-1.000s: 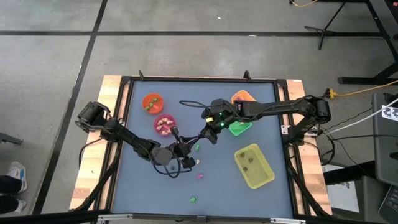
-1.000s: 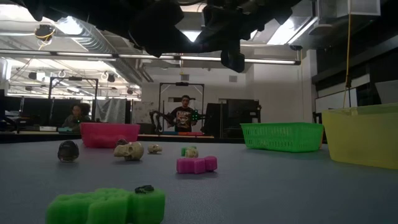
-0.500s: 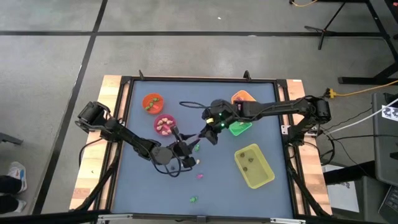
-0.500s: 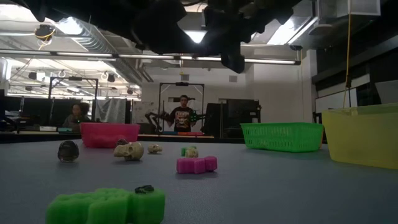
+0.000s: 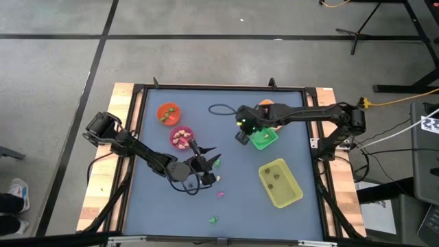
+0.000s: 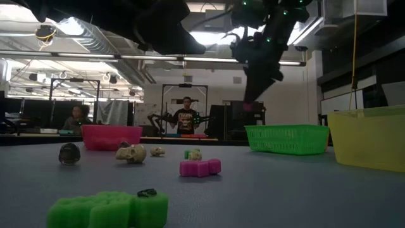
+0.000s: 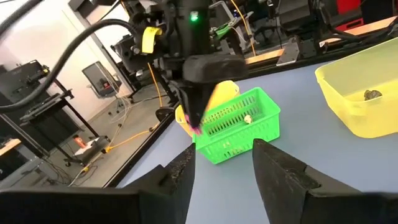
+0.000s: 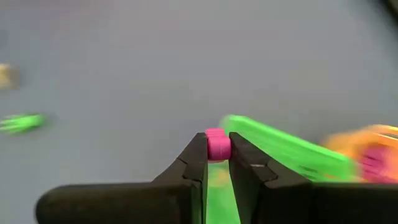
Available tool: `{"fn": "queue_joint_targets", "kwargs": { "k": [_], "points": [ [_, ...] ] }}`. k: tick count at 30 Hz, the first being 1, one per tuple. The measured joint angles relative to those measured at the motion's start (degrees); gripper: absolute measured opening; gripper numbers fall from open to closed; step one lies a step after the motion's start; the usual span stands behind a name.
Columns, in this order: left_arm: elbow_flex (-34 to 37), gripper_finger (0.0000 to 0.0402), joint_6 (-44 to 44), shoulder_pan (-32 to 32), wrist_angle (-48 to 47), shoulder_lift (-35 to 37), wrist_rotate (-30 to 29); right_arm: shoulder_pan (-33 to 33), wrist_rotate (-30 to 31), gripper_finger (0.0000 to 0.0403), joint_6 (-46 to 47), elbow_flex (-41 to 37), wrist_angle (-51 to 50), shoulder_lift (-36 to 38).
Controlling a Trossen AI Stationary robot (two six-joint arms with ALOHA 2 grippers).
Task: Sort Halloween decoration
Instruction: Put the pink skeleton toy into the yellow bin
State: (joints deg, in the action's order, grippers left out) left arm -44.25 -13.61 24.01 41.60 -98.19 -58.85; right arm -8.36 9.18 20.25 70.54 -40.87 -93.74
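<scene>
Carrying a pink trinket (image 8: 217, 147) clamped in my right end effector (image 8: 217, 163), I held it just above the green tray's (image 5: 267, 140) near-left edge, w/ orange tray (image 5: 267, 107) beyond. Left end effector (image 7: 222, 163), fingers apart & empty, hovered mid-desk (image 5: 302, 123) nr loose trinkets (image 5: 218, 180).

no readable text, labels, brands, numbers, signs

Pink trinket (image 8: 217, 148) between jaws
</scene>
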Motion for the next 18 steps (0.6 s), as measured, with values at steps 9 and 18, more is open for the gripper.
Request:
{"fn": "queue_joint_targets", "kwargs": {
  "k": [9, 18],
  "points": [
    [0.0, 0.0143, 0.0, 0.0, -0.1, 0.0, 0.0, -4.9, 12.1, 0.0045, -0.3, 0.0, -8.4, 1.8],
    [0.0, 0.0144, 0.0, 0.0, -0.4, 0.0, 0.0, -9.7, 15.3, 0.0046, -1.5, 0.0, -18.0, 1.8]
  ]
}}
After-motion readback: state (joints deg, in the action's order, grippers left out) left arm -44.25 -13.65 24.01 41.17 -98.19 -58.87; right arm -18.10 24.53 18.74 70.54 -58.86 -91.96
